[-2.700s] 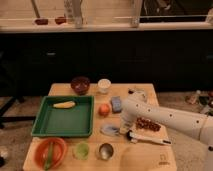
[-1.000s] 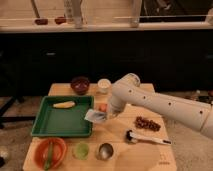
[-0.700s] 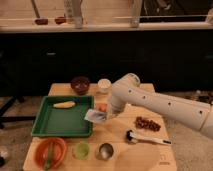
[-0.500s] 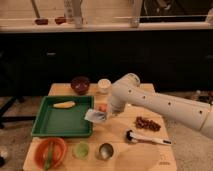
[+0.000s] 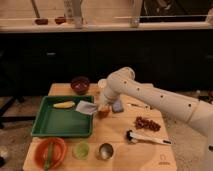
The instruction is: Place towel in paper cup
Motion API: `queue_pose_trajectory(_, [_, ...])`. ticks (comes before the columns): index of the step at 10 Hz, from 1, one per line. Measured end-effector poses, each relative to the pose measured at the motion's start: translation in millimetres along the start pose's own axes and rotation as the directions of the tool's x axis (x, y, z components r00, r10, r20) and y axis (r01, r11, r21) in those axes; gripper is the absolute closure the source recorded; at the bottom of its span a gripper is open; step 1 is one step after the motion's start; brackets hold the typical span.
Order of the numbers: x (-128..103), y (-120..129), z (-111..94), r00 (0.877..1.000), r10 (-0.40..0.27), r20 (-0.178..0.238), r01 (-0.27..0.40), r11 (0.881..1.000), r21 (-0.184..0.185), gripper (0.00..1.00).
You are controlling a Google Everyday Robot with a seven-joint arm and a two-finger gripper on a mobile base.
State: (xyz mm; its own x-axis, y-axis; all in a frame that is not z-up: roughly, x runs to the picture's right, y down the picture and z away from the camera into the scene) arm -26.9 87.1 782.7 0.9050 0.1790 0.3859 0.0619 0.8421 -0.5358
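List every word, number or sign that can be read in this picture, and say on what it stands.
None can be read.
A small dark mark on the table's front right corner is too blurred.
The gripper, at the towel beside the green tray, shows no text.

1 towel (image 5: 85,107) in jaws by 1 tray (image 5: 62,123); perhaps 3 cups (image 5: 102,84) (image 5: 81,150) (image 5: 105,151), 2 bowls (image 5: 80,84) (image 5: 49,152)
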Motion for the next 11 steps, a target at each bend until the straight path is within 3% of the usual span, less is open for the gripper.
queue_pose_trajectory(1, [-1.2,-14.4,0.8,0.997,0.014,0.076,-0.015,1.0,0.006,1.0])
queue_pose_trajectory(3, [0.4,-31.7,0.0,0.983,0.051,0.178,-0.054,0.998,0.015,1.0])
queue_pose_trajectory(4, [4.1,-42.5,0.3,0.961,0.09,0.261,-0.097,0.995,0.016,1.0])
queue_pose_trajectory(5, [7.5,-48.7,0.3,0.946,0.112,0.305,-0.122,0.992,0.015,1.0])
queue_pose_trajectory(7, [15.3,-59.2,0.8,0.921,0.145,0.361,-0.159,0.987,0.01,1.0])
queue_pose_trajectory(11, [13.2,-59.5,1.8,0.921,0.143,0.362,-0.157,0.988,0.008,1.0])
